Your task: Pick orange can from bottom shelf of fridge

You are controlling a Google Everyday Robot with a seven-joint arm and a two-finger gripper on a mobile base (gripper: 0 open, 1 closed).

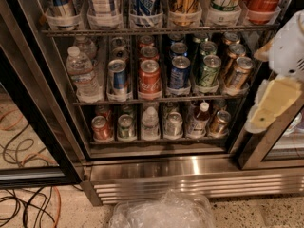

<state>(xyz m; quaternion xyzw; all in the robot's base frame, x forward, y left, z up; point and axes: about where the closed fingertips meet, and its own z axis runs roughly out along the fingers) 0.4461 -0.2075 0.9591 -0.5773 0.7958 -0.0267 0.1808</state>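
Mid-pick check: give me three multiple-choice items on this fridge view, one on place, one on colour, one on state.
1. The orange can sits on the bottom shelf at: A left end; B middle; C right end.
2. The shelf's leftmost can is: A red; B blue; C green.
3. The orange can is: A upright on the shelf; B tipped over; C lifted out.
Answers: C, it fills the rightmost lane. A, its sides are red. A, it stands tab-up; the gripper is outside the fridge, above and right of it.

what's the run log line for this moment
stage: pre-grasp | claw: at right, outside fridge | orange can: bottom shelf, rightmost lane, untouched
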